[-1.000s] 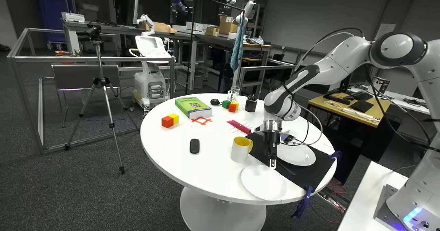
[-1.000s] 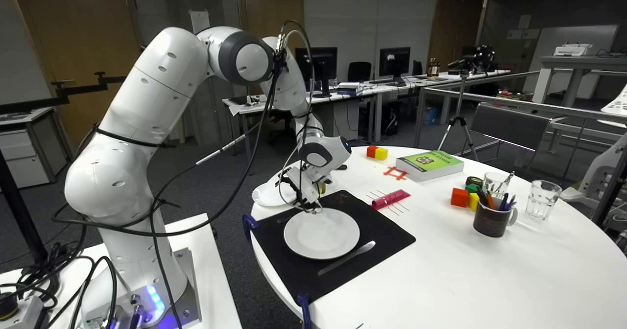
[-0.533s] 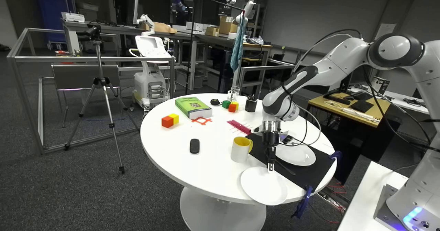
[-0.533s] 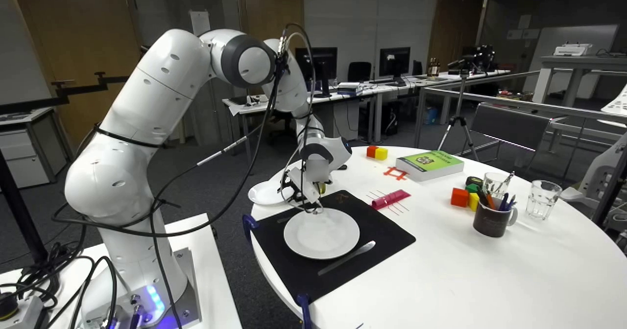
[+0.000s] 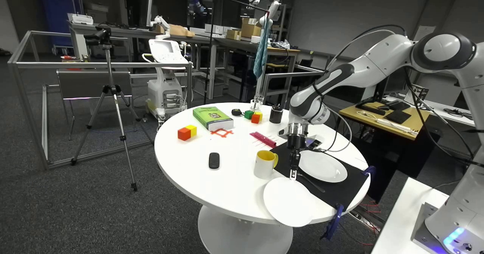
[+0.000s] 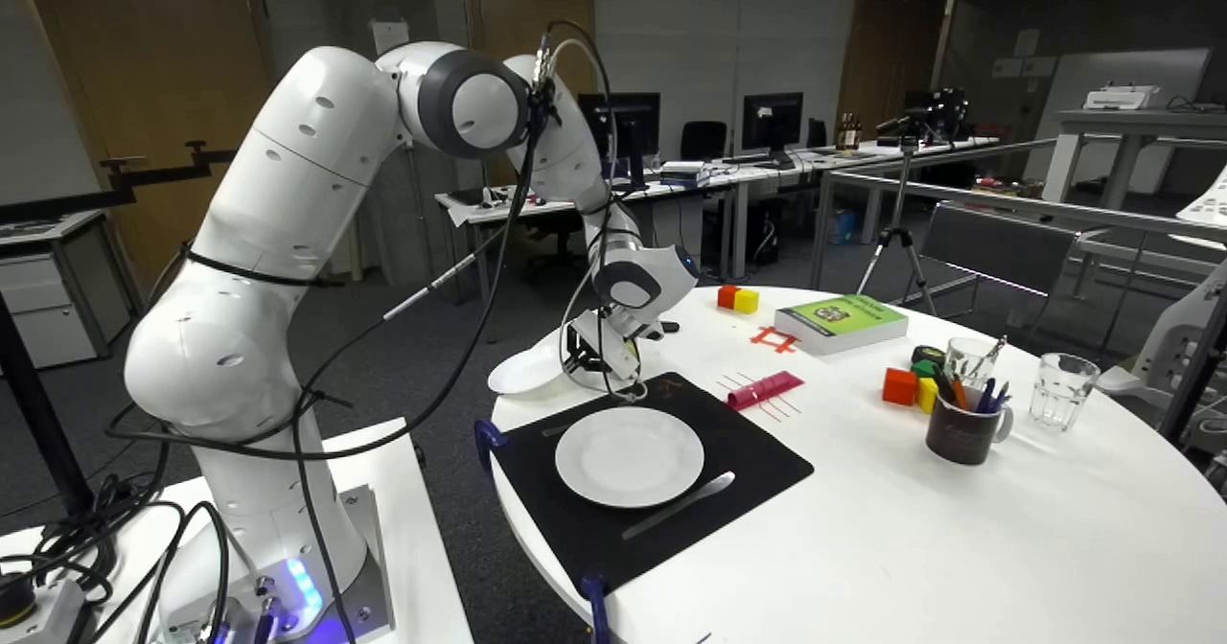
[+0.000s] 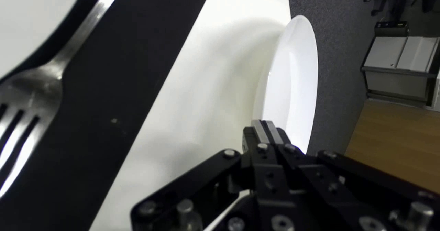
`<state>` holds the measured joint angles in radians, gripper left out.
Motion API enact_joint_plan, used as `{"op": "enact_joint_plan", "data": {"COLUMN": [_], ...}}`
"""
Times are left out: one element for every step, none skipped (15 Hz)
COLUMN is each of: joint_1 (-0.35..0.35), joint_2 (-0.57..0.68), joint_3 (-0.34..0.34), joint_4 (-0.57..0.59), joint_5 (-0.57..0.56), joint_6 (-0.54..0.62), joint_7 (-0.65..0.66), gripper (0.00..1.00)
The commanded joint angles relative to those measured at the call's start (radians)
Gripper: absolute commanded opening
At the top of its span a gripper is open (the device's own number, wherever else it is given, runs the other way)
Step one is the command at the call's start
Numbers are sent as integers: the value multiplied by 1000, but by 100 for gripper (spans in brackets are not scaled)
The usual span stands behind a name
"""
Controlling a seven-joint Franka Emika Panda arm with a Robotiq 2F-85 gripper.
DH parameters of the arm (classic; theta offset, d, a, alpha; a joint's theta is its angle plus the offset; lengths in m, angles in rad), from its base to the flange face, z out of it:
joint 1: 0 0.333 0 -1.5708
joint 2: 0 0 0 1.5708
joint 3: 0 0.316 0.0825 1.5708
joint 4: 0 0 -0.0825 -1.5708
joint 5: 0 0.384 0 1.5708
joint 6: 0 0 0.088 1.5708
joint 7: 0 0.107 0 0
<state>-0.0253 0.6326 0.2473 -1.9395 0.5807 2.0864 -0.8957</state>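
Round white plate (image 7: 296, 79) slopes down from the pincer (image 7: 263, 122) gripping its rim.

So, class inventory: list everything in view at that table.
table: 1, white, centre
mat: 1, black, on table
flat plate: 1, white, on mat
tilted plate: 1, white, table edge
fork: 1, silver, on mat
knife: 1, silver, on mat
book: 1, green, on table
frame: 1, red, beside book
oblong item: 1, black, on table
roll: 1, pink, beside mat
blocks: 5, two red, two yellow, one green, on table
round item: 1, black, beside blocks
yellow-lined mug: 1, white, beside mat
dark mug: 1, brownish, near blocks
pens: several, mixed, in dark mug
glasses: 2, clear, near dark mug
clamps: 2, blue, table edge
robot arm: 1, white, above table
pincer: 1, black, gripping tilted plate
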Motion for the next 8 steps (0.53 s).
{"op": "enact_joint_plan", "data": {"joint_1": [-25,-23,-21,-20,-19,-19,-19,-19], "joint_2": [-64,-67,-69,-70,-72,-74,-75,-76], "joint_3": [11,10,9,9,9,8,8,8], "joint_4": [-25,-23,-22,-22,-22,-23,-24,-24], "joint_5": [8,7,6,6,6,5,5,5], "joint_6": [-23,-24,-22,-22,-21,-20,-20,-21], "joint_7": [-24,-23,-21,-21,-21,-21,-21,-21], "gripper": [0,0,0,0,0,0,0,0]}}
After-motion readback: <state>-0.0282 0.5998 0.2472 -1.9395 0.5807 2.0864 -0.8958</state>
